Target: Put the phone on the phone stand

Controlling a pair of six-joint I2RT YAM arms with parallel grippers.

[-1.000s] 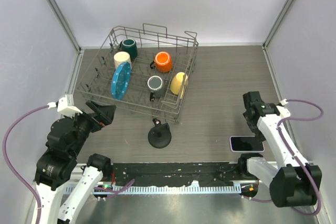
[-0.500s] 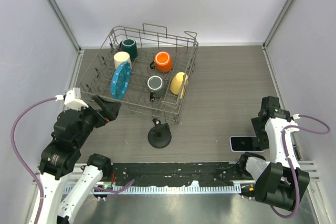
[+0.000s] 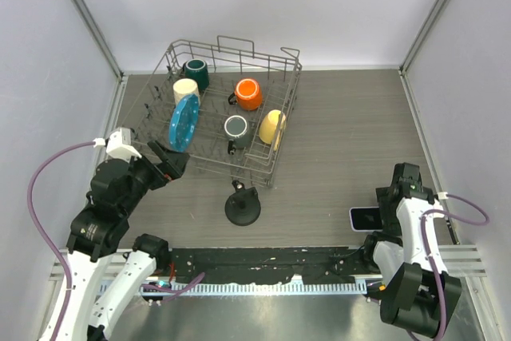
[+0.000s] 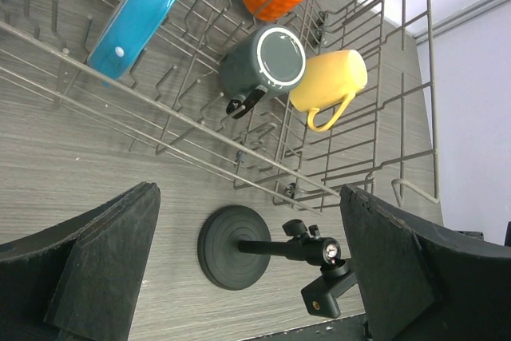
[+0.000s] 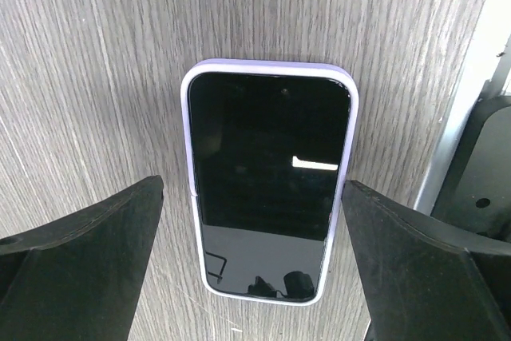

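the phone (image 5: 270, 177) lay flat on the grey wood-grain table (image 3: 343, 133), screen up, its glossy black face ringed by a pale lilac rim. it sat close to the table's near right edge, just beside the metal rail there. the right gripper (image 5: 251, 185) hung directly over it with its jaws released and spread wide, one black finger (image 5: 88, 261) off each long side of the phone and neither touching it in the wrist view, so it grasped nothing. from the top view the right arm covered the right end of the phone and the rest of it showed. the phone stand (image 3: 242, 207) stood well apart from the phone, towards the middle of the table's near half, with its round disc base flat on the wood and its short arm angled up from it. nothing rested on the stand. the stand was just in front of the near edge of a wire dish rack (image 3: 231, 45), apart from the wires. the left gripper (image 4: 249, 193) hovered off the rack's near left corner, also released and empty, and its wrist camera looked past both spread fingers at the stand and the rack's front row. in the rack sat a blue plate (image 3: 183, 121) on edge, a cream mug (image 3: 185, 89), a dark teal mug (image 3: 195, 74), an orange mug (image 3: 248, 93), a grey mug (image 3: 235, 128) and a yellow mug (image 3: 272, 126) lying on its side.
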